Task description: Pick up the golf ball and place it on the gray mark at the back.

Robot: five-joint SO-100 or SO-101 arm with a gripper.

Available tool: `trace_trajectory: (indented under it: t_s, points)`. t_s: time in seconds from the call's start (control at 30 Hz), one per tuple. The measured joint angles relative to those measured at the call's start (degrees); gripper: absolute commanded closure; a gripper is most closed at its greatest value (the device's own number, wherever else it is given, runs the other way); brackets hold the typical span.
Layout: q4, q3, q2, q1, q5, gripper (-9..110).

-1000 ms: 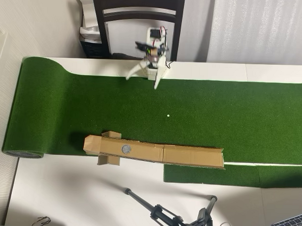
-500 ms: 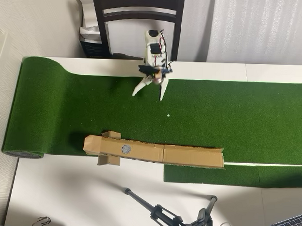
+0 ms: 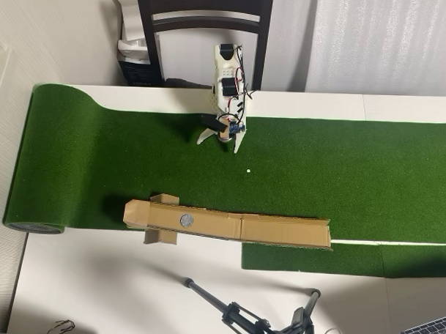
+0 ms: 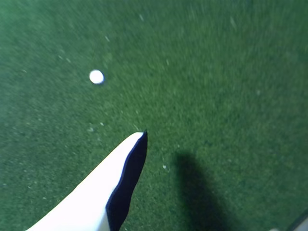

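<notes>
Green turf (image 3: 355,171) covers the table, and the gripper (image 3: 222,140) hangs above it near the far edge with its fingers spread wide, gripping nothing. No golf ball is visible — only a tiny white dot (image 3: 248,170) lies just ahead of the fingertips, while the gray mark (image 3: 186,220) sits farther on in the cardboard strip (image 3: 279,229), slightly left in the overhead view.

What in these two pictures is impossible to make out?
- Golf ball: it is not seen in either view. The white dot on the turf is too small in the overhead view to identify, but plainly round and white in the wrist view.
- Jaws, wrist view: only one finger clearly shows; the frame edge cuts off the rest.
- Tripod, overhead view: cut off by the bottom edge.
</notes>
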Motion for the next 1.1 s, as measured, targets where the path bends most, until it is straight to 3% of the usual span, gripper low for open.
trace_trajectory:
  t_s: [0.17,0.57,0.8,1.1]
  points:
    - [2.72,0.18,0.0,0.0,1.32,36]
    - [7.21,0.18,0.79,-4.48,4.75,62]
    - [7.21,0.18,0.88,-4.48,4.75,84]
    - [7.21,0.18,0.88,-2.99,4.75,97]
